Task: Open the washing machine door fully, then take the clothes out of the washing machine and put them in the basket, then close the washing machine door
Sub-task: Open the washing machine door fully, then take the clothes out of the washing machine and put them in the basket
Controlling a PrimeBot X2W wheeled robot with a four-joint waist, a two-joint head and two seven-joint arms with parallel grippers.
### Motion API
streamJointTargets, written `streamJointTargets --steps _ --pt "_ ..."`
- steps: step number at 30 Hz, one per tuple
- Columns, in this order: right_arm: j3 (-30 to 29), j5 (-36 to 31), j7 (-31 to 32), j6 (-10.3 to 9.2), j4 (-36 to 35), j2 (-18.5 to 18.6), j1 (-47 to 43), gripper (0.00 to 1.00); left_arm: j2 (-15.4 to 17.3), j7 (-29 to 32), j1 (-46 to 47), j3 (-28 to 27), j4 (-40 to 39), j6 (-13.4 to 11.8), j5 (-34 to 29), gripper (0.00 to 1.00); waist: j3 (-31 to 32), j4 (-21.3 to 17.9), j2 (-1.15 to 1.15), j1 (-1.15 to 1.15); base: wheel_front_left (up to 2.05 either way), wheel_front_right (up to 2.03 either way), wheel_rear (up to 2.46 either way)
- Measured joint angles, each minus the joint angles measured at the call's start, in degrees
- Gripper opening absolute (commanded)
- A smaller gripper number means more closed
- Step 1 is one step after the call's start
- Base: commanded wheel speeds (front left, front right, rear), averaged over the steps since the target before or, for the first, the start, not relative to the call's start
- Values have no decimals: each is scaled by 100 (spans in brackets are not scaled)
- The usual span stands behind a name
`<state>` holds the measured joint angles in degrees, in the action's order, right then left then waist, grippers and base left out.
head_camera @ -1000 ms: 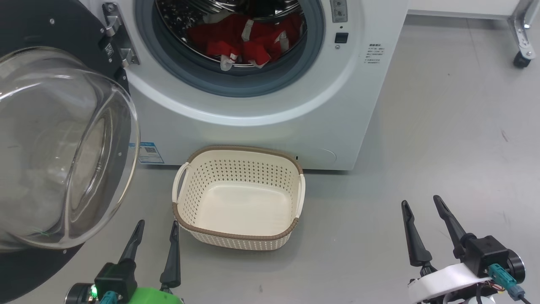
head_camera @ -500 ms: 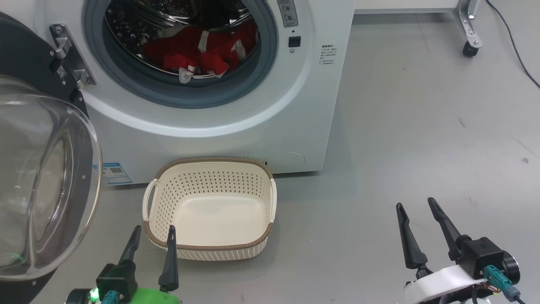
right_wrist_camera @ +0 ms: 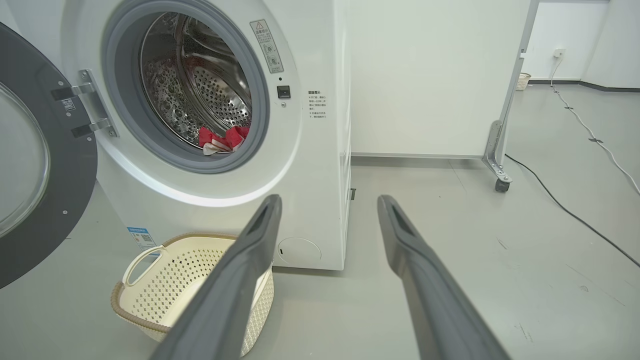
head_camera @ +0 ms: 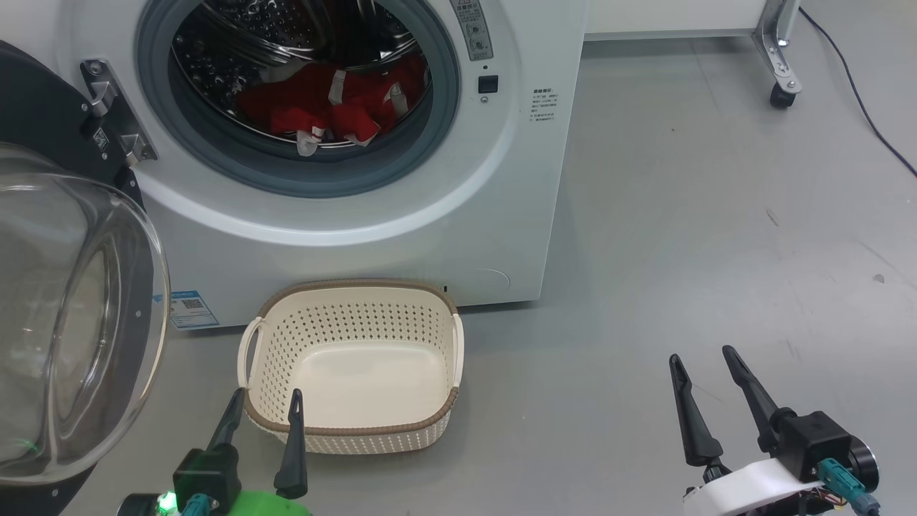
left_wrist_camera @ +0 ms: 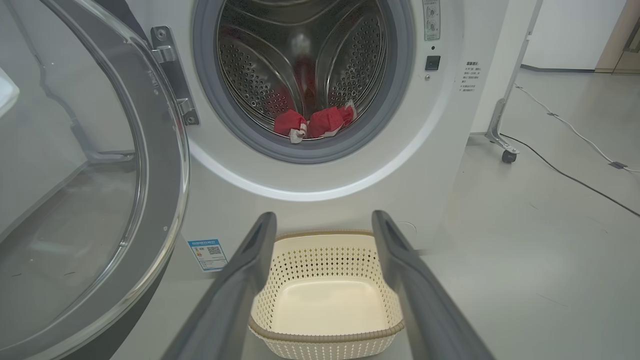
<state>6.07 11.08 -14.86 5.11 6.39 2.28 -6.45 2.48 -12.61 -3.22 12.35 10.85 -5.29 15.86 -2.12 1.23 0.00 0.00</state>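
The washing machine stands on the floor ahead of me. The clothes lie low in its drum. The washing machine door hangs swung out at the machine's left. The basket sits just before the machine (below the opening). My left pincer is before the machine, basket between; my right pincer is before it and off to its right.

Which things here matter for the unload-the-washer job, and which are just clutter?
Job:
- washing machine door, swung open
- washing machine
- red clothes, inside it
- basket, empty, in front of it
- left gripper and right gripper, both open, holding nothing

Lying about:
- caster wheel
- white partition panel
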Motion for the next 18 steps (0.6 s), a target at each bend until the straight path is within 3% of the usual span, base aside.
streamJointTargets --steps 18 --pt "12 10 0 -30 -14 1 -23 100 0 47 0 74 14 -36 0 100 10 -16 0 0 0 0 0"
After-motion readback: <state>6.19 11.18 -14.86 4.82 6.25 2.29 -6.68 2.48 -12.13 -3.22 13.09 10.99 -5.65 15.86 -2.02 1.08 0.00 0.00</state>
